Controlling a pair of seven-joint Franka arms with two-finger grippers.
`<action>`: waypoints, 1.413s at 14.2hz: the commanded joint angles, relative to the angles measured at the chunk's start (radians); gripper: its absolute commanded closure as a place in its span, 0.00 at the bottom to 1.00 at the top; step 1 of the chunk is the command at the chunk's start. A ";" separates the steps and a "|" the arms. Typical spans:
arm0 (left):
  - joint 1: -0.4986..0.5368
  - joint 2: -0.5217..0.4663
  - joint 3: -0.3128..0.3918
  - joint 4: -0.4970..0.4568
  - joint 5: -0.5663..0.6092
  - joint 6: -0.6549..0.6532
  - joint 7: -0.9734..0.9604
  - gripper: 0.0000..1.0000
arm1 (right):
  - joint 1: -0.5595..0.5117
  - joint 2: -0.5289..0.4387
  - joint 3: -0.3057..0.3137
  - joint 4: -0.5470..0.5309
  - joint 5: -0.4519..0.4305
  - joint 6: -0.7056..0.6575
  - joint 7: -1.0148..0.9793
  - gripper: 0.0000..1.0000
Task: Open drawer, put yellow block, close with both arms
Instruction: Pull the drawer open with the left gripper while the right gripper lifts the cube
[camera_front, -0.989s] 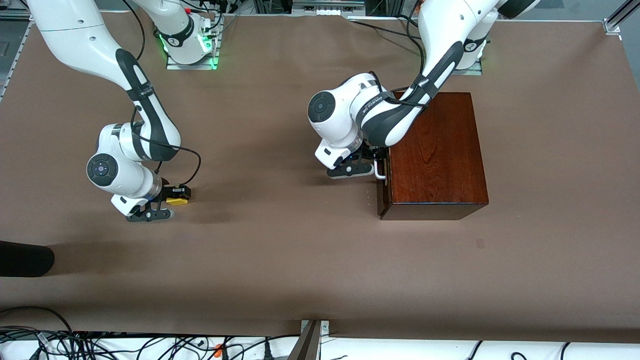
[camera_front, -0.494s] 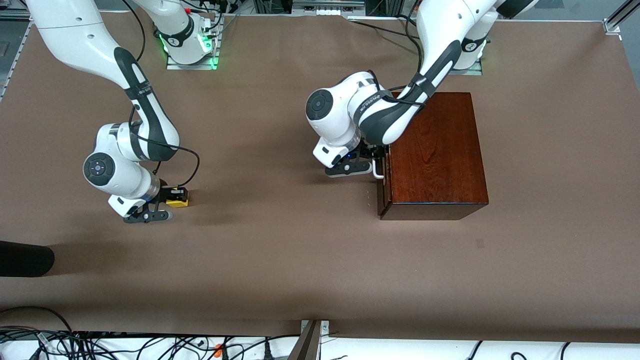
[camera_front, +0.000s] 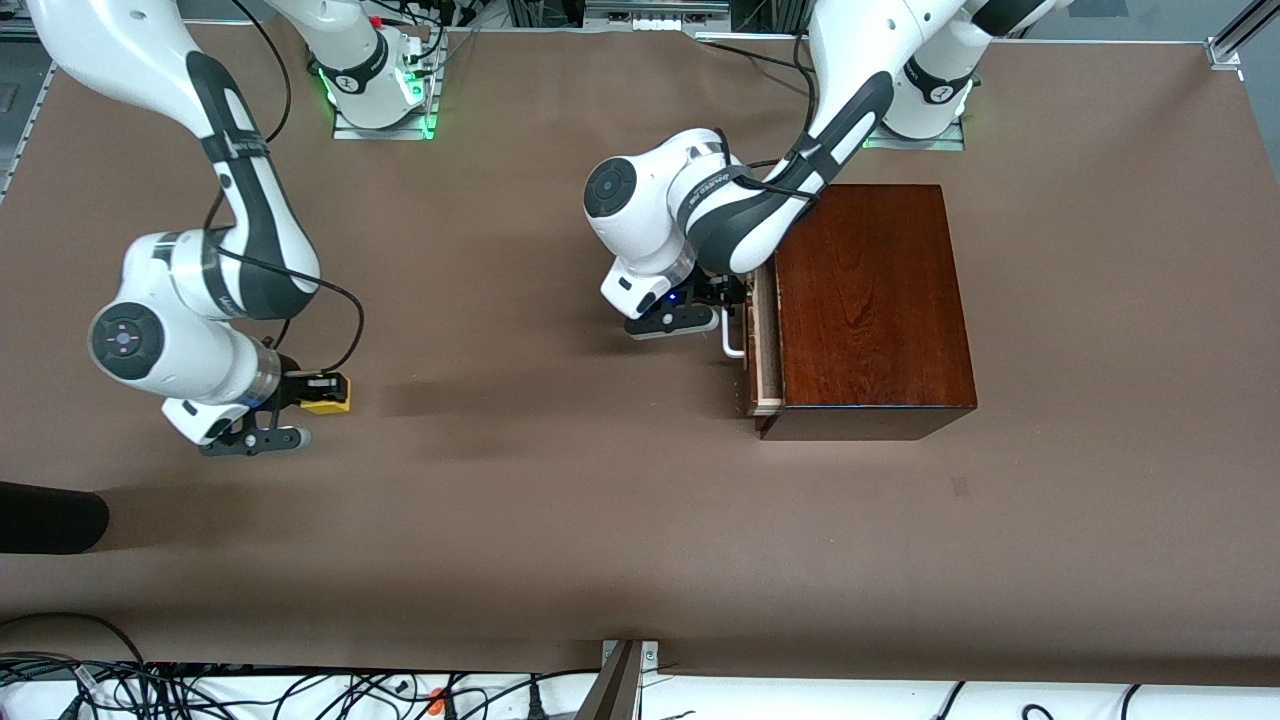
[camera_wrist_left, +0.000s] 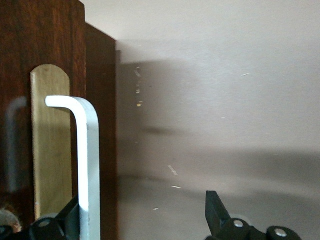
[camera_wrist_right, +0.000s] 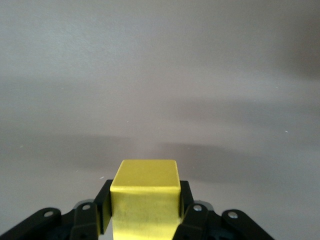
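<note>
The reddish-brown box (camera_front: 870, 300) stands toward the left arm's end of the table. Its drawer (camera_front: 762, 345) is pulled out a short way and shows a strip of pale wood. My left gripper (camera_front: 728, 312) is open at the white handle (camera_front: 732, 342). In the left wrist view the handle (camera_wrist_left: 87, 165) rests against one finger (camera_wrist_left: 70, 220) of the left gripper (camera_wrist_left: 145, 212), and the other finger (camera_wrist_left: 215, 207) stands well apart. My right gripper (camera_front: 318, 392) is shut on the yellow block (camera_front: 330, 394), held above the table toward the right arm's end. The block (camera_wrist_right: 145, 192) fills the right gripper (camera_wrist_right: 145, 215).
A black object (camera_front: 50, 515) lies at the table's edge nearer the camera, toward the right arm's end. Cables (camera_front: 200, 690) and a metal bracket (camera_front: 625, 670) run along the front edge. Bare brown table (camera_front: 560, 480) spreads between the block and the box.
The left gripper has drawn the handle toward the right arm's end, and the drawer has slid out a little. The right gripper has risen with the yellow block and shifted toward the right arm's end.
</note>
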 joint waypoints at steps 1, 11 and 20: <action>-0.058 0.068 -0.002 0.120 0.005 0.002 -0.027 0.00 | -0.003 -0.006 0.013 0.102 -0.001 -0.142 -0.013 0.81; -0.135 0.180 -0.003 0.315 -0.005 0.004 -0.061 0.00 | 0.003 -0.006 0.013 0.304 0.022 -0.370 -0.128 0.81; -0.161 0.186 -0.005 0.357 -0.014 0.056 -0.092 0.00 | 0.002 -0.006 0.012 0.302 0.022 -0.373 -0.130 0.81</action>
